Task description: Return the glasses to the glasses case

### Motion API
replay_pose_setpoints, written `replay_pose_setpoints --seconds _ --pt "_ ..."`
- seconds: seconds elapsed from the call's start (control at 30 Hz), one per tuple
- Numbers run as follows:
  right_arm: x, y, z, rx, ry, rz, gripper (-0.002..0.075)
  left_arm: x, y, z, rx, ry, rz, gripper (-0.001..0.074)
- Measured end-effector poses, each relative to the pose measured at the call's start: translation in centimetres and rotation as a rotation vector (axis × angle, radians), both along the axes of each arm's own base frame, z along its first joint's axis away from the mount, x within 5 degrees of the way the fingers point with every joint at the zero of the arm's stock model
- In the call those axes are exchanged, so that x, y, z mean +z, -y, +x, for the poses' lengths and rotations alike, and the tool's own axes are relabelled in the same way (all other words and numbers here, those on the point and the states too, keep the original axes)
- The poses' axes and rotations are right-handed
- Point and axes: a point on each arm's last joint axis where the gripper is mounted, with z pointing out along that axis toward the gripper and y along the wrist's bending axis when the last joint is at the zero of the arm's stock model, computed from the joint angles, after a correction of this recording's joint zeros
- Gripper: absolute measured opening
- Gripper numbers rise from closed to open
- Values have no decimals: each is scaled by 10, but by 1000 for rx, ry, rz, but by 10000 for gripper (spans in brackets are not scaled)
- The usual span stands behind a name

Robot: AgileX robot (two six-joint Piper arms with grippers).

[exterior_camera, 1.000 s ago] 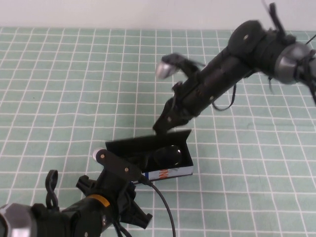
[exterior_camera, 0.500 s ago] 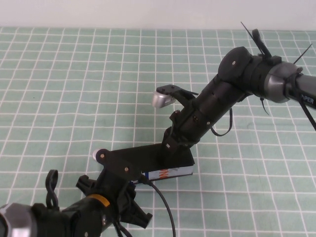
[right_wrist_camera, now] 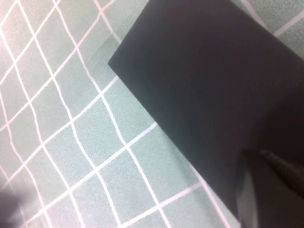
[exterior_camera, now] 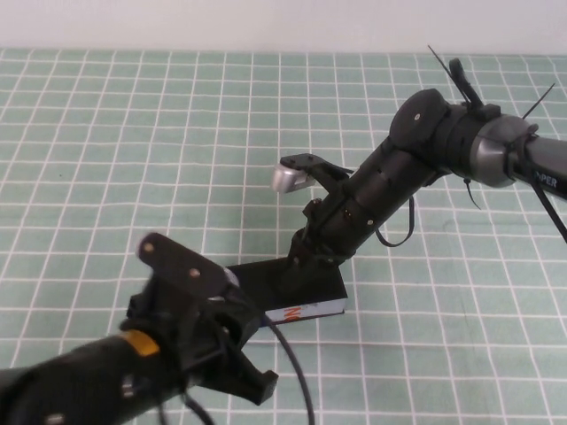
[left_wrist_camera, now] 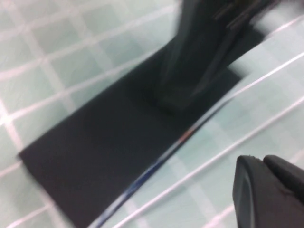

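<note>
Fingers of the right gripper (exterior_camera: 301, 255) were pressed together, tips on the closed lid of the glasses case (exterior_camera: 292, 285); the left gripper (exterior_camera: 232, 359) hovered beside it, its fingers' state unclear.

Soft, even, bright light with faint shadows; left wrist view blurred, high view mostly sharp.

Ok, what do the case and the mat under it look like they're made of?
The glasses case, with the shut right gripper pressing on its lid, looks like matte black card or stiff plastic, with a printed white side strip. The mat looks like soft green gridded vinyl or cloth.
</note>
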Motion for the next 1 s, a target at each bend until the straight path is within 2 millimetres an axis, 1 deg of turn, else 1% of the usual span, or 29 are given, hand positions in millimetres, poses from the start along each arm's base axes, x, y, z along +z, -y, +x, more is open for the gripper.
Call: replay_pose_setpoints --seconds 0.07,0.13,0.2,0.27,0.37,0.47,0.57,0.6,0.67,0.7,0.73,0.8,0.83,0.93,1.0 --pt "8 1 -1 2 19 5 -12 19 -6 -9 -31 13 -57 -2" --pt "27 2 -4 2 59 24 -12 40 -14 -20 -65 39 -120 -2" --pt "61 5 -11 1 134 59 -12 60 -25 -36 -125 64 -178 -2" --pt "103 11 -22 -9 237 104 -11 75 -35 -54 -215 66 -205 -2" --pt "166 26 -42 -105 435 148 -11 94 -51 -86 -401 31 -201 -2" --pt "231 51 -69 -250 681 189 -11 108 -66 -112 -532 1 -187 -2" --pt "294 83 -111 -400 912 252 -11 124 -80 -126 -562 14 -227 -2" --pt "311 95 -127 -440 982 265 -11 131 -84 -130 -556 25 -256 -2" --pt "336 116 -158 -501 1092 278 -11 143 -90 -134 -537 46 -313 -2" --pt "344 128 -176 -532 1143 278 -11 148 -92 -135 -528 52 -337 -2" --pt "348 138 -189 -554 1182 265 -11 152 -93 -136 -524 52 -349 -2" --pt "346 159 -223 -601 1228 249 -11 157 -94 -137 -520 56 -367 -2" --pt "339 166 -234 -615 1226 238 -11 158 -94 -137 -521 53 -368 -2" --pt "311 192 -282 -647 1250 245 -11 158 -94 -138 -524 44 -366 -2" --pt "284 205 -310 -687 1253 289 -12 158 -94 -138 -525 41 -364 -2"
